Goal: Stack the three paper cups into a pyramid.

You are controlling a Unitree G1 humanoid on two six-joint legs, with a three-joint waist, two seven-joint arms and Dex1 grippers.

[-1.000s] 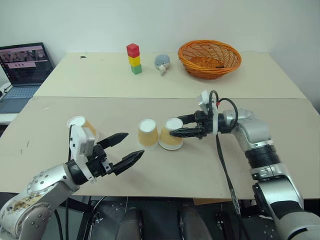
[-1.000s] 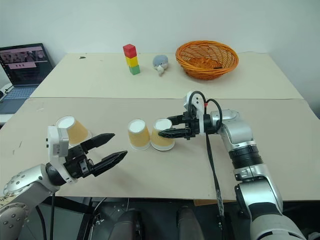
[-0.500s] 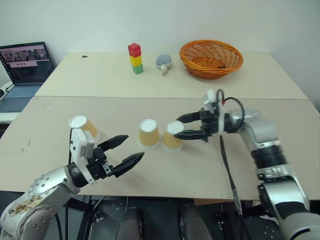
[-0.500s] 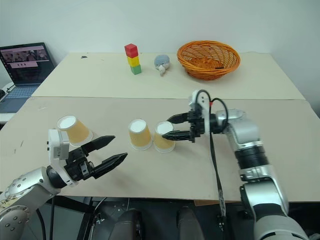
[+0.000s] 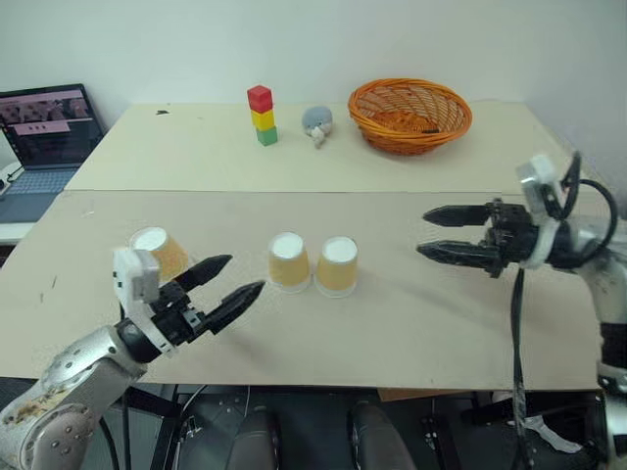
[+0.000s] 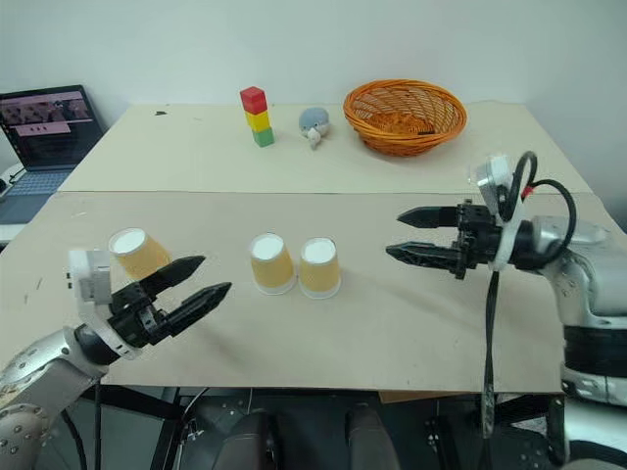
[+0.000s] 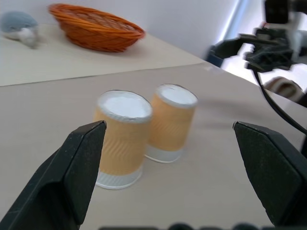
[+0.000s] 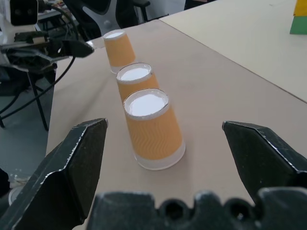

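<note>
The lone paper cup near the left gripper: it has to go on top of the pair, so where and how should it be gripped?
Grip the lone cup across its tan side wall, about mid-height, coming level from the near side with the open left gripper. It stands upside down, white base up, so the tapered wall is probably the surest hold.

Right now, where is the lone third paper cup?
The lone tan paper cup stands upside down on the table's left side, behind the left claw, apart from the paired cups.

Two beige tables (image 5: 323, 157) against white wall (image 5: 313, 39)
</note>
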